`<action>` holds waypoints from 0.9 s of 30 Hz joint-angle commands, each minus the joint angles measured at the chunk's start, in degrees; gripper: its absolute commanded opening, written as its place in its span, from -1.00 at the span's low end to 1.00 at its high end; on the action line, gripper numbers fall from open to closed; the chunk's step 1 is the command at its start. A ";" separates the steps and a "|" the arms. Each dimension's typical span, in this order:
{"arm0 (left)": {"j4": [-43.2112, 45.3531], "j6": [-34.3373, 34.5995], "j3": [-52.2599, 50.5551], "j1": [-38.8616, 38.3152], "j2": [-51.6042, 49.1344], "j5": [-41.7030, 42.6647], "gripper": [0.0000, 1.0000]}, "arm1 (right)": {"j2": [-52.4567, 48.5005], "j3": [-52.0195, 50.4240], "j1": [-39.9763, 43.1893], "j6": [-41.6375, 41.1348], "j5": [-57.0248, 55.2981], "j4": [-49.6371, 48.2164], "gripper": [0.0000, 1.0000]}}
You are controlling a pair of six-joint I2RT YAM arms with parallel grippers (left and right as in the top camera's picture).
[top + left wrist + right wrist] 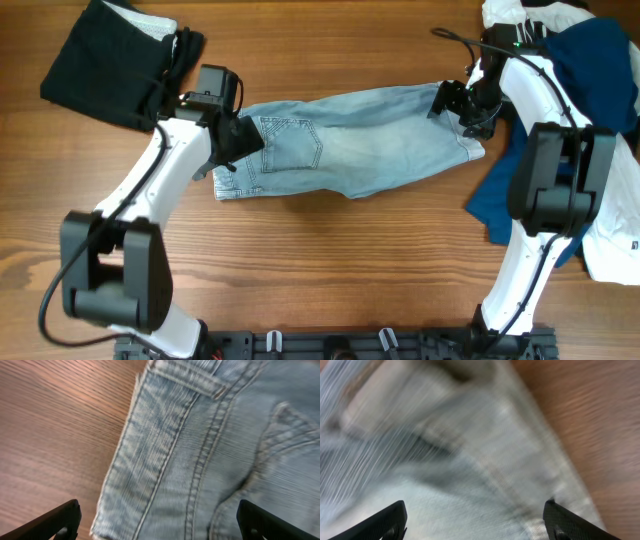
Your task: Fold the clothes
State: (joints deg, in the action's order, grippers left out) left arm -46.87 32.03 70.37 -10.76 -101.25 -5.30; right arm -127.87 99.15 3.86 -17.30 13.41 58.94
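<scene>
Light blue jeans (350, 145) lie folded lengthwise across the middle of the wooden table, waistband to the left. My left gripper (232, 140) is open above the waistband end; the left wrist view shows the waistband, belt loop and back pocket seam (200, 460) between its spread fingers (160, 522). My right gripper (462, 108) is open above the leg-hem end; the right wrist view, blurred, shows pale denim (470, 470) between its spread fingers (475, 522).
A folded black garment (105, 60) lies at the back left. A heap of dark blue cloth (580, 110) and white cloth (615, 235) sits at the right edge, beside the right arm.
</scene>
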 commanded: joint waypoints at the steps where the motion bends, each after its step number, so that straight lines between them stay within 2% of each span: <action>1: 0.92 -6.69 -1.33 1.55 -3.98 -0.94 0.94 | 6.05 -1.36 -1.51 9.84 4.68 0.81 0.79; 5: 1.29 -14.64 -1.31 6.38 -3.87 1.36 0.91 | 6.34 -1.53 -1.62 13.03 4.66 -1.73 0.82; 9: 1.97 -27.65 -1.31 12.72 -3.89 15.32 0.93 | 3.63 -2.29 -1.77 12.98 4.35 -3.67 0.77; 12: 5.40 -33.35 -1.31 13.40 -3.89 21.84 0.95 | 2.97 -3.69 -1.77 12.70 3.32 -4.72 0.75; 15: 6.88 -33.33 -1.31 12.48 -3.93 23.10 0.96 | 2.93 -5.49 -1.75 12.72 2.95 -5.73 0.74; 19: 6.60 -33.27 -1.44 10.69 -4.15 23.04 0.89 | 2.93 -7.10 -1.77 12.61 2.99 -7.06 0.61; 27: 7.10 -33.09 -1.60 10.12 -8.26 22.62 0.88 | 2.93 -7.19 -1.77 12.63 2.99 -7.17 0.63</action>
State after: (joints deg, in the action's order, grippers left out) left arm -40.05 0.03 69.28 -0.25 -106.74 16.43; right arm -123.85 92.40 2.20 -5.45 16.69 51.99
